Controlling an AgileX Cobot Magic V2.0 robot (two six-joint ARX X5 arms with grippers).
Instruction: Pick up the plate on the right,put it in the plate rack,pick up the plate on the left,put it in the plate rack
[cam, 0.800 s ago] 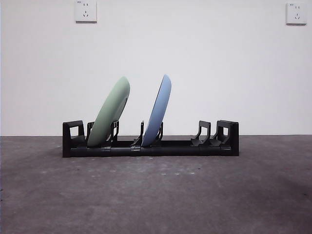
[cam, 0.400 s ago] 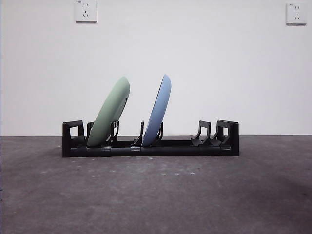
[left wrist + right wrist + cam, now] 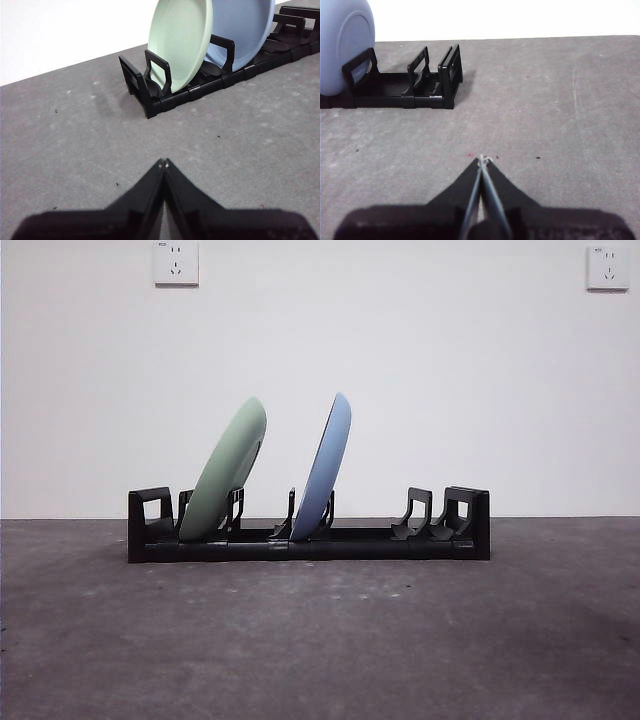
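- While both plates stand in the plate rack (image 3: 310, 540), neither arm appears in the front view.
- Plate rack: long, black, resting on the grey counter (image 3: 320, 640) — blocky ends at either side.
- Green plate (image 3: 226, 472): seated in the slot nearest the rack's left end, tilted rightward at the top.
- Blue plate (image 3: 325, 468): seated in a slot near mid-rack, tilted the same way, apart from the green plate.
- Slots at the right end hold nothing.
- Left end effector (image 3: 163, 162): jaws pressed together, empty, above bare counter, well apart from the rack.
- Right end effector (image 3: 481, 159): jaws pressed together, empty — likewise well apart from the rack's end.
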